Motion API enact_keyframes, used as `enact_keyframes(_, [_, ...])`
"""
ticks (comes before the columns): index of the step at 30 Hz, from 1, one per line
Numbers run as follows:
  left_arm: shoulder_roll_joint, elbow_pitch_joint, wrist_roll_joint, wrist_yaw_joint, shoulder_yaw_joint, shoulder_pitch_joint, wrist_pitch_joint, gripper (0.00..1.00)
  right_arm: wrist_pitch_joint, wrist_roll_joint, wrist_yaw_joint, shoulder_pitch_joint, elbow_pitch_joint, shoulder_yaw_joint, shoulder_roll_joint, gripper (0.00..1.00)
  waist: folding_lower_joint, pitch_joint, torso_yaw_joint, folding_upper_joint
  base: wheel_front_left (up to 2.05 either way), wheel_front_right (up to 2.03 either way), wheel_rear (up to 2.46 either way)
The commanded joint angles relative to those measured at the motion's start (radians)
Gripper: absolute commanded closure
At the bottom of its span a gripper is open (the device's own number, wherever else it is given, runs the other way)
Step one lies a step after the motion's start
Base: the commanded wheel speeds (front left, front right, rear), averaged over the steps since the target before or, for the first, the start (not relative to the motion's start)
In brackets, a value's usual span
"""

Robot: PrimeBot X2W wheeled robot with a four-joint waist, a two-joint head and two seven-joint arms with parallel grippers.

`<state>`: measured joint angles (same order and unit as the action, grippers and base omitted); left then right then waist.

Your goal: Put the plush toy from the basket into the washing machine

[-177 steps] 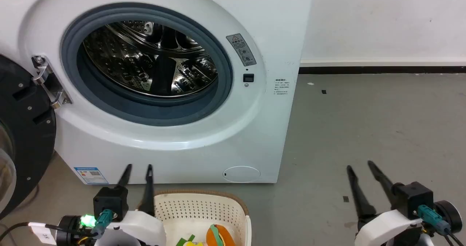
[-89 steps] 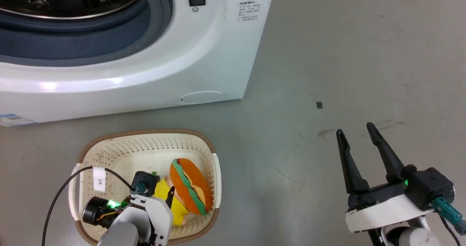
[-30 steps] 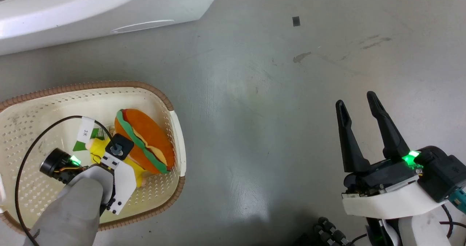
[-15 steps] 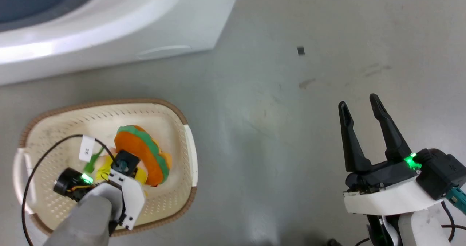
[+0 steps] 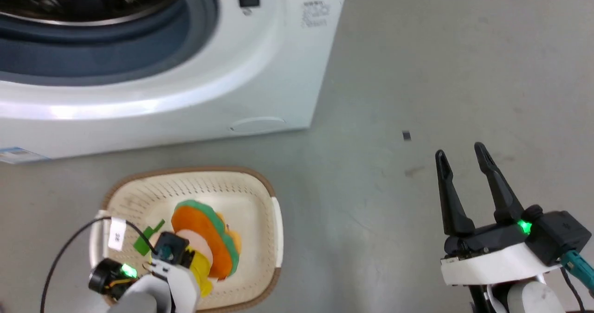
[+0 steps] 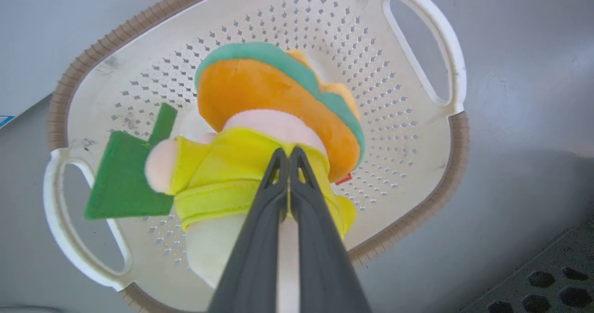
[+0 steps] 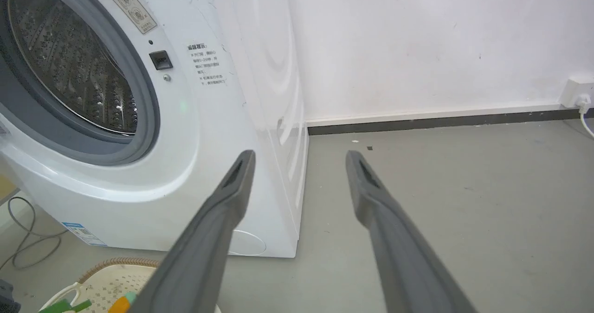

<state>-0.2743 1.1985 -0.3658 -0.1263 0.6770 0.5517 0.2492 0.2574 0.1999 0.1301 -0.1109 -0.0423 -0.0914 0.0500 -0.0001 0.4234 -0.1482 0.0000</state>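
Fingers (image 6: 260, 239) of the left gripper (image 6: 288, 151) are pressed together, their tips pinching a fold of the yellow clothing on the plush toy (image 6: 274, 90). The toy's orange hamburger, with its green layer, points away from the wrist, and a flat green piece (image 6: 125, 178) sticks out to one side. The toy is within the outline of the basket (image 6: 457, 137); whether it touches the perforated bottom cannot be told. In the head view the basket stands on the grey floor (image 5: 417, 72) at the lower left, its brown rim near the foot of the washing machine (image 5: 195, 95) but not touching it. Well apart to the right, the right gripper (image 5: 459, 150) hangs over bare floor with its two fingers spread and nothing between them. Beyond the basket, the machine's porthole is open, and its grey gasket (image 7: 148, 95) rings the shiny perforated drum (image 7: 60, 62). Farthest back, a white wall (image 7: 417, 39) meets the floor along a dark skirting strip (image 7: 441, 122).
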Motion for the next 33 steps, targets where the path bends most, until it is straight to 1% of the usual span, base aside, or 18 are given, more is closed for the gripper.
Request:
enact_keyframes(1, [0.001, -0.016, -0.007, 0.001, -0.005, -0.021, 0.011, 1.00, 0.004, -0.009, 0.001, 0.014, 0.003, 0.004, 0.000, 0.00, 0.0001, -0.057, 0.036, 0.0000, 0.00, 0.00, 0.00])
enact_keyframes(5, [-0.006, -0.127, -0.008, 0.028, -0.027, -0.073, 0.012, 1.00, 0.004, -0.017, 0.001, 0.034, 0.008, 0.008, 0.000, 0.00, 0.0001, -0.107, 0.060, 0.0000, 0.00, 0.00, 0.00])
enact_keyframes(11, [-0.020, -0.336, -0.003, 0.073, -0.086, -0.176, 0.012, 1.00, 0.004, -0.025, 0.001, 0.073, 0.016, 0.022, 0.000, 0.00, 0.0001, -0.189, 0.101, 0.0000, 0.00, 0.00, 0.00])
enact_keyframes(18, [-0.016, -0.593, 0.015, 0.101, -0.179, -0.295, 0.012, 1.00, 0.004, -0.030, 0.001, 0.124, 0.022, 0.041, 0.000, 0.00, 0.0001, -0.280, 0.147, 0.0000, 0.00, 0.00, 0.00])
enact_keyframes(23, [0.006, -0.785, 0.010, 0.101, -0.285, -0.363, 0.012, 1.00, 0.004, -0.032, 0.001, 0.143, 0.017, 0.041, 0.000, 0.00, 0.0001, -0.306, 0.164, 0.0000, 0.00, 0.00, 0.00])
enact_keyframes(27, [0.025, -0.922, 0.034, 0.092, -0.362, -0.400, 0.013, 1.00, 0.004, -0.031, 0.001, 0.148, 0.013, 0.038, 0.000, 0.00, 0.0001, -0.308, 0.169, 0.0000, 0.00, 0.00, 0.00])
enact_keyframes(28, [0.025, -0.922, 0.034, 0.092, -0.362, -0.400, 0.013, 1.00, 0.004, -0.031, 0.001, 0.148, 0.013, 0.038, 0.000, 0.00, 0.0001, -0.308, 0.169, 0.0000, 0.00, 0.00, 0.00])
enact_keyframes(29, [0.036, -0.983, 0.048, 0.084, -0.398, -0.406, 0.013, 1.00, 0.004, -0.031, 0.001, 0.151, 0.008, 0.035, 0.000, 0.00, 0.0001, -0.303, 0.169, 0.0000, 0.00, 0.00, 0.00])
enact_keyframes(30, [0.041, -1.011, 0.056, 0.080, -0.414, -0.407, 0.013, 1.00, 0.004, -0.032, 0.001, 0.152, 0.006, 0.034, 0.000, 0.00, 0.0001, -0.298, 0.169, 0.0000, 0.00, 0.00, 0.00])
enact_keyframes(31, [0.041, -1.011, 0.056, 0.080, -0.414, -0.407, 0.013, 1.00, 0.004, -0.032, 0.001, 0.152, 0.006, 0.034, 0.000, 0.00, 0.0001, -0.298, 0.169, 0.0000, 0.00, 0.00, 0.00])
enact_keyframes(33, [0.054, -1.057, 0.058, 0.072, -0.450, -0.401, 0.013, 1.00, 0.004, -0.034, 0.001, 0.152, 0.003, 0.033, 0.000, 0.00, 0.0001, -0.286, 0.166, 0.0000, 0.00, 0.00, 0.00])
